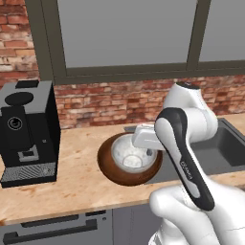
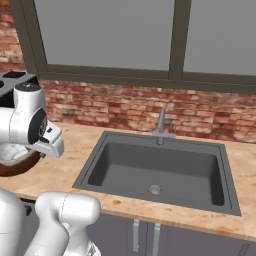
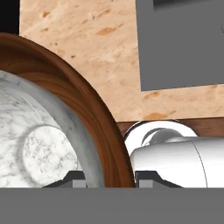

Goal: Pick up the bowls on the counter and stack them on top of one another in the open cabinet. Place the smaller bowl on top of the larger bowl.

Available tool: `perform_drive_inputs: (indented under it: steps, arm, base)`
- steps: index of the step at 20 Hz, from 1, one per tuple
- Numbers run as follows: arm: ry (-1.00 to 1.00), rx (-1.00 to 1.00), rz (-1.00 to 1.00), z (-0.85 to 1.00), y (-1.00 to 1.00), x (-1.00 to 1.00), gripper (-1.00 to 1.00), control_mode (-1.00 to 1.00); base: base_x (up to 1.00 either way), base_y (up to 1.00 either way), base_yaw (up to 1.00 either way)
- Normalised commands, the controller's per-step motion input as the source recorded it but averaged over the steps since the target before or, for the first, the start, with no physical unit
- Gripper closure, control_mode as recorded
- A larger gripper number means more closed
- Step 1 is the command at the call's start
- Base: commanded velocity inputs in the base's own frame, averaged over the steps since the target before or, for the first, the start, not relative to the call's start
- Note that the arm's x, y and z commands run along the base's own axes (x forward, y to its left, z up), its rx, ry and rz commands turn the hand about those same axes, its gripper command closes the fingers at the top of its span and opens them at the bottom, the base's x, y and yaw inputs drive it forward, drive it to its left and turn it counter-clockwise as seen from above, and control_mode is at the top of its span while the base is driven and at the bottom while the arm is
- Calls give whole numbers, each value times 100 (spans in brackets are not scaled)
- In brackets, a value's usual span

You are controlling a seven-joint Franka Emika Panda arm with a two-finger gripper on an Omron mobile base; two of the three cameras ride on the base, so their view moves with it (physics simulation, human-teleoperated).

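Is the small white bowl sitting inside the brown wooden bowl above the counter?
Yes, in the left base view the white bowl rests inside the brown wooden bowl, which is held above the counter.

My tool [image 3: 105, 177] straddles the wall of the brown bowl [image 1: 111, 172], white bowl [image 1: 131, 154] nested inside. At nine o'clock the black coffee machine [image 1: 28, 131] blocks the surface [image 1: 76, 184]; bare surface lies between it and the bowls. At three o'clock the sink [image 2: 160, 170] drops away, faucet [image 2: 161, 125] behind it. Brick wall [image 1: 95, 103] closes twelve o'clock.
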Motion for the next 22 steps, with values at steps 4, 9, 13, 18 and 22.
perform_drive_inputs:
  steps: [4,9,13,18,22]
  arm:
    - [0,0,0,0,0,0,100,-100]
    - [0,0,0,-5,-5,-28,100,-100]
    - [-2,0,0,-11,-11,-64,100,-100]
    - [-3,0,0,-9,-10,-69,100,-100]
    - [-2,0,0,0,-1,-20,100,-100]
  base:
    - [0,0,0]
    - [0,0,0]
    - [0,0,0]
    - [0,0,0]
    - [0,0,0]
